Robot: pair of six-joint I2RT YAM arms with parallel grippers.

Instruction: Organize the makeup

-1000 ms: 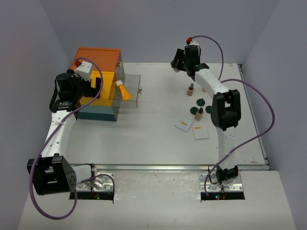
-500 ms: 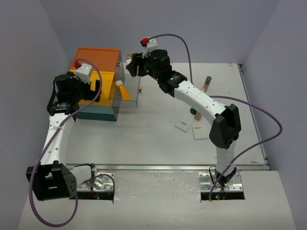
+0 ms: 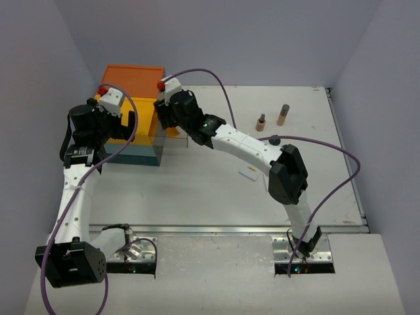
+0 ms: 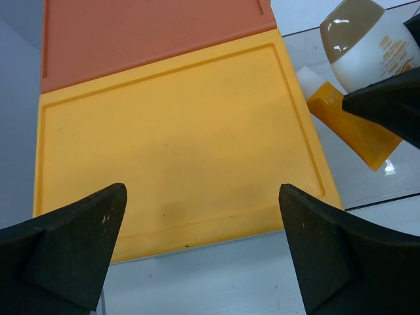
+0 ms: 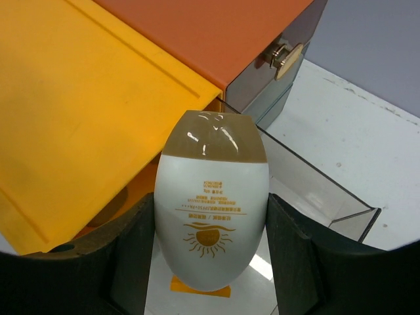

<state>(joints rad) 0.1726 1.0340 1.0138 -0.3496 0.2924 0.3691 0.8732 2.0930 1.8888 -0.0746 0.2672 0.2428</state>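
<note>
While right fingers (image 5: 121,266) clasp bottle (image 5: 211,216), left (image 4: 62,252) gape

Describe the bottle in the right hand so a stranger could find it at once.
Find the orange and yellow box at the far left of the table. Beside it, over its clear pulled-out drawer, the right hand grips an egg-shaped bottle. Unlike the orange tube below, it is white with a tan cap and a sun logo.

The drawer box (image 3: 131,77) stands at the table's (image 3: 197,193) far-left corner. Its open drawer (image 5: 312,190) juts right, with a tube (image 4: 357,131) inside and a lotion bottle (image 5: 211,216) above. Toward the far-right corner stand a left bottle (image 3: 260,122) and a right bottle (image 3: 283,115). A packet (image 3: 249,172) lies mid-table.
</note>
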